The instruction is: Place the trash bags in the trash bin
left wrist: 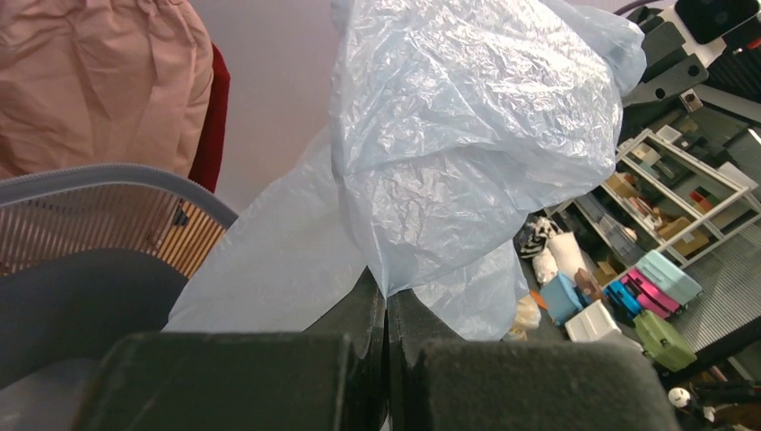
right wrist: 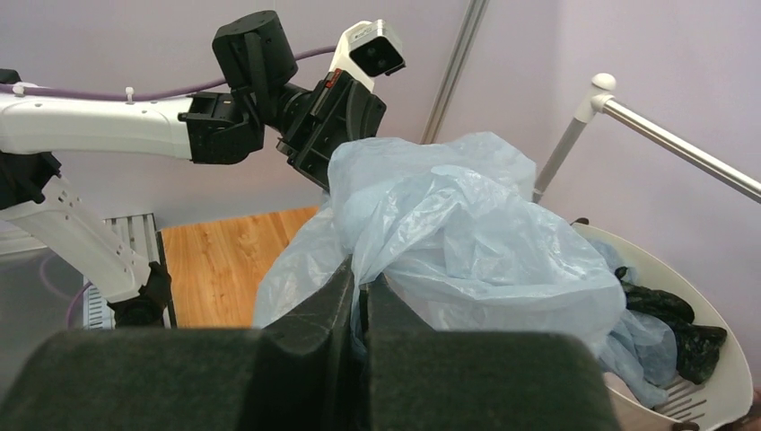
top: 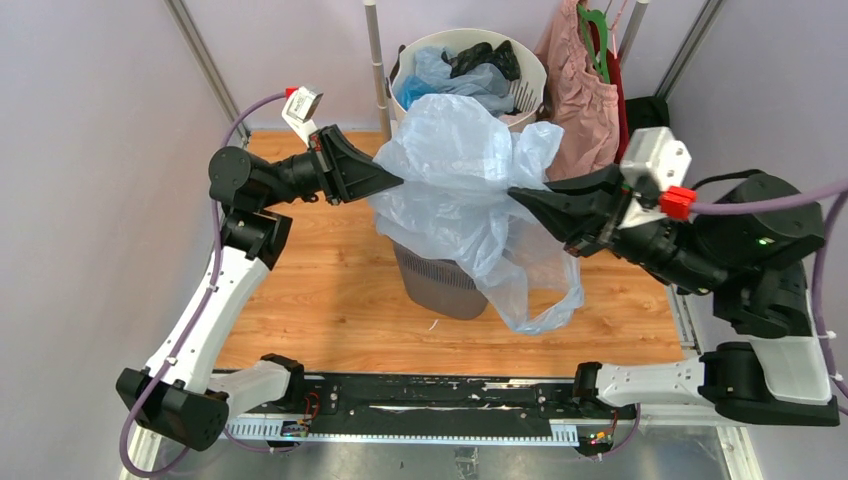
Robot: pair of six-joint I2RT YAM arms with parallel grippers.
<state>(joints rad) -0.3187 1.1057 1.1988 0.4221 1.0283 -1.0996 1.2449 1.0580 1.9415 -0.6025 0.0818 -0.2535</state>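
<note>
A large pale blue see-through trash bag (top: 455, 190) hangs stretched between my two grippers above the dark grey mesh trash bin (top: 440, 282). It covers the bin's mouth and a loop droops down the bin's right side. My left gripper (top: 398, 182) is shut on the bag's left edge; the bag (left wrist: 467, 135) fills the left wrist view, with the bin's rim (left wrist: 108, 180) at left. My right gripper (top: 516, 194) is shut on the bag's right edge (right wrist: 467, 233).
A round white slotted basket (top: 530, 75) holding more blue and black bags stands behind the bin. A pink garment (top: 580, 90) hangs on a rack at back right. A metal pole (top: 377, 60) stands beside the basket. Wooden floor surrounds the bin.
</note>
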